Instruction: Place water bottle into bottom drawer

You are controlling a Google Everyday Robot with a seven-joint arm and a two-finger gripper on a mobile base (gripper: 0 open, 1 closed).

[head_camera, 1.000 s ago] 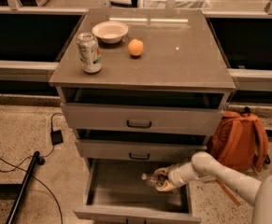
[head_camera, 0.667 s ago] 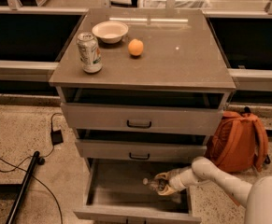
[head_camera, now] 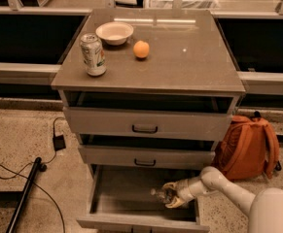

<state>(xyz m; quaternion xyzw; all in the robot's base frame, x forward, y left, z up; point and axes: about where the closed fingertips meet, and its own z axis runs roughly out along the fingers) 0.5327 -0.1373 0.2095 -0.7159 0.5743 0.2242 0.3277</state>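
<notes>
The bottom drawer (head_camera: pixel 112 198) of the grey cabinet is pulled open and shows a plain grey interior. My gripper (head_camera: pixel 171 195) reaches into it from the right, low over the drawer floor at its right side. It is opening around the water bottle (head_camera: pixel 159 194), a small clear bottle lying sideways between the fingers. The bottle's end sticks out to the left. My white arm (head_camera: pixel 219 181) runs back to the lower right corner of the view.
On the cabinet top (head_camera: pixel 189 57) stand a green-and-white soda can (head_camera: pixel 93 54), a white bowl (head_camera: pixel 114 32) and an orange (head_camera: pixel 141 49). The two upper drawers (head_camera: pixel 146 125) are slightly ajar. An orange backpack (head_camera: pixel 248 147) leans at the right. Cables (head_camera: pixel 48 149) and a dark pole lie at the left.
My gripper has moved down and a little to the right, deeper into the bottom drawer, with the bottle still in it.
</notes>
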